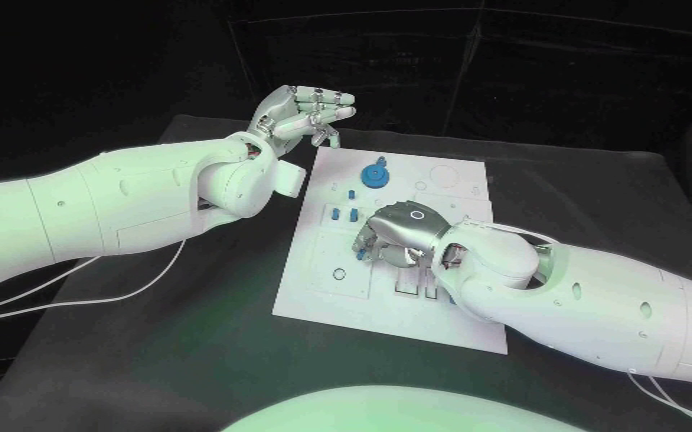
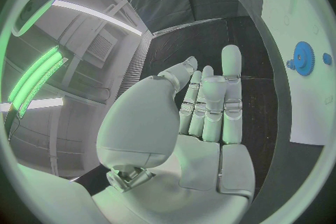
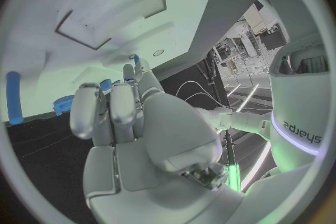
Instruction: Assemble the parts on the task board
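**Head view: right hand low on the task board, left hand raised beside it**

The white task board lies mid-table, with a blue gear near its far edge and small blue pegs just left of the right hand. That hand arches low over the board's middle, fingers curled down; whether it grips anything I cannot tell. The left hand is lifted off the board's far left corner, fingers together, holding nothing. The right wrist view reads "sharpa" on the robot.

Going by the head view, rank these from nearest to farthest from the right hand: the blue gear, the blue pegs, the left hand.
1. Blue pegs, just beside the right hand.
2. Blue gear, farther up the board.
3. Left hand, beyond the board's far corner.
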Robot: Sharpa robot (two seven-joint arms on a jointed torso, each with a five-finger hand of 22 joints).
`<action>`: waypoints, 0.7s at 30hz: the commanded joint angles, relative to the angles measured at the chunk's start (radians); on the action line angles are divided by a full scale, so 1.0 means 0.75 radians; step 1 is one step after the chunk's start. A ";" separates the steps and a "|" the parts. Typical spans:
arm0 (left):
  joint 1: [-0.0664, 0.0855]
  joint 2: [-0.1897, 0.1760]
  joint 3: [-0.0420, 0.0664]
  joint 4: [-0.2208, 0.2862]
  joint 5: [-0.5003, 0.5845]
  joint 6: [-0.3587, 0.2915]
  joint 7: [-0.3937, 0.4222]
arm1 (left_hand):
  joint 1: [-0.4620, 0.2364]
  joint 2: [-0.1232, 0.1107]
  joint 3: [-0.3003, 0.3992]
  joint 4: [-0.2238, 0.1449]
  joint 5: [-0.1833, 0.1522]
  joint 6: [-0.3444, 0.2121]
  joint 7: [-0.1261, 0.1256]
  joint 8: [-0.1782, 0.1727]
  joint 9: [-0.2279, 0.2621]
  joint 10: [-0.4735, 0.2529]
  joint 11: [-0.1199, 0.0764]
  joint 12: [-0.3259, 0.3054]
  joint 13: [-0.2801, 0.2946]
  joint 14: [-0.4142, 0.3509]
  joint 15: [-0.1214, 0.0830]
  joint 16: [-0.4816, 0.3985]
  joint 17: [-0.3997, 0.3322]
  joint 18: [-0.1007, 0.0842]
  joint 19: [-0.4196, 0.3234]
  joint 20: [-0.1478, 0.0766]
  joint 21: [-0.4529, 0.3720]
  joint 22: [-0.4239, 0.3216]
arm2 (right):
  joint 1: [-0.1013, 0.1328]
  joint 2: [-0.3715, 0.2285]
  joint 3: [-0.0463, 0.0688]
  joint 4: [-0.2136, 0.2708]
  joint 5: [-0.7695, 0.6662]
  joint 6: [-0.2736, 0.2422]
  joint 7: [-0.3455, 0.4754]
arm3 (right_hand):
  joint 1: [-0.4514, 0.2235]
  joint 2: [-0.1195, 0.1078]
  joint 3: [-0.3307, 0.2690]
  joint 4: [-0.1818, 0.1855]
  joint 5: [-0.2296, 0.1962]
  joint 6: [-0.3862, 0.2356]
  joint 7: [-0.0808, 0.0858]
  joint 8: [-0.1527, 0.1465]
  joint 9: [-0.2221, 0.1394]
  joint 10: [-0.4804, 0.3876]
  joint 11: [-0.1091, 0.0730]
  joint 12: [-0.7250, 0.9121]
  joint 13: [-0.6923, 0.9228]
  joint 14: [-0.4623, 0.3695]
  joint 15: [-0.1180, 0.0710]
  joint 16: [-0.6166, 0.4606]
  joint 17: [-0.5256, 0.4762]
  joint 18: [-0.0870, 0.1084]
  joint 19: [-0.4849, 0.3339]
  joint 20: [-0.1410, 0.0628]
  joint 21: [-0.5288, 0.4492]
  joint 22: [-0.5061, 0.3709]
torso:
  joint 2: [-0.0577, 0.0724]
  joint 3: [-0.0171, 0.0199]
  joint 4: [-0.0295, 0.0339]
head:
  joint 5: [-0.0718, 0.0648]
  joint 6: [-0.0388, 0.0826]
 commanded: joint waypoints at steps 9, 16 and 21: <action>0.002 0.002 0.001 -0.002 0.004 0.019 -0.001 | 0.008 -0.001 -0.002 -0.006 -0.002 -0.008 0.000 0.006 -0.002 -0.014 0.000 0.012 -0.001 -0.009 0.001 -0.001 -0.001 0.007 -0.004 0.004 -0.009 -0.002 | 0.001 0.002 0.000 -0.002 -0.031 0.002 -0.005 | -0.008 0.000 -0.002 -0.008 0.007 0.006 0.006 0.008 0.002 0.004 0.005 -0.004 -0.001 0.056 -0.008 0.007 -0.002 -0.009 0.007 -0.001 0.007 0.002 | 0.000 0.0001 -0.0006 | 0.004 -0.004; 0.002 0.003 0.001 -0.003 0.004 0.022 -0.002 | 0.008 -0.001 -0.002 -0.006 -0.002 -0.008 0.000 0.006 -0.002 -0.014 0.000 0.012 -0.001 -0.009 0.001 -0.001 -0.001 0.007 -0.004 0.004 -0.009 -0.002 | 0.001 0.004 0.000 -0.003 -0.045 -0.004 -0.018 | -0.008 0.000 -0.002 -0.008 0.007 0.006 0.006 0.008 0.002 0.004 0.005 -0.004 -0.001 0.056 -0.008 0.007 -0.002 -0.009 0.007 -0.001 0.007 0.002 | 0.000 0.0002 0.0003 | 0.004 -0.005; 0.002 0.004 0.001 -0.004 0.004 0.024 -0.003 | 0.008 -0.001 -0.002 -0.006 -0.002 -0.008 0.000 0.006 -0.002 -0.014 0.000 0.012 -0.001 -0.009 0.001 -0.001 -0.001 0.007 -0.004 0.004 -0.009 -0.002 | 0.001 0.005 0.000 -0.004 -0.051 -0.007 -0.025 | -0.008 0.000 -0.002 -0.008 0.007 0.006 0.006 0.008 0.002 0.004 0.005 -0.004 -0.001 0.056 -0.008 0.007 -0.002 -0.009 0.007 -0.001 0.007 0.002 | 0.000 -0.0001 -0.0003 | 0.004 -0.006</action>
